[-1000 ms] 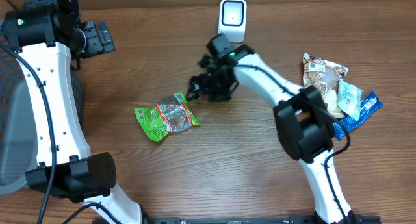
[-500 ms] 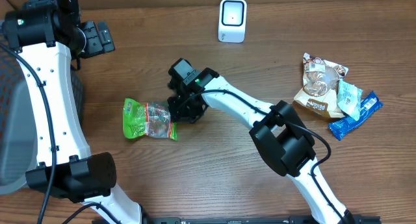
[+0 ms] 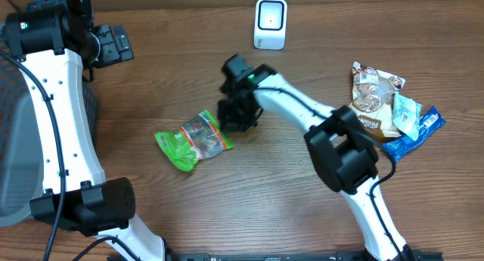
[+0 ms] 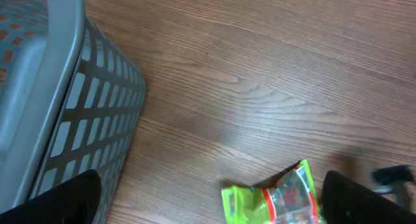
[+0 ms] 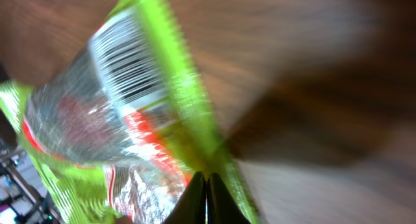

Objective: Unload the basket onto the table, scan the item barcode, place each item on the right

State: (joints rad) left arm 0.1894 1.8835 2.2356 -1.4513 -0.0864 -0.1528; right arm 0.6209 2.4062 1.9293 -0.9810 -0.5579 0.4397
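Because the crinkly green-and-clear plastic snack bag (image 3: 193, 138) is thin film with little inside, I judge it light, floppy and slippery, more apt to fold or twist than to hold flat. Its sealed green edge looks the best place to pinch, since that leaves the black-and-white barcode (image 5: 127, 71) uncovered. The right wrist view shows the code on the clear panel, facing the camera.

The bag lies on the brown wooden table (image 3: 227, 208), left of centre and well apart from the small white scanner (image 3: 270, 23) at the far edge. The right jaws are clenched on the bag's green seam at the end nearest their arm, tips meeting on the film.

The right arm (image 3: 299, 102) reaches in from the right side, its wrist bent down over that end of the bag. The left arm (image 3: 64, 117) stands raised at the table's left, near the grey slotted basket (image 4: 71, 120), its jaws released and empty.
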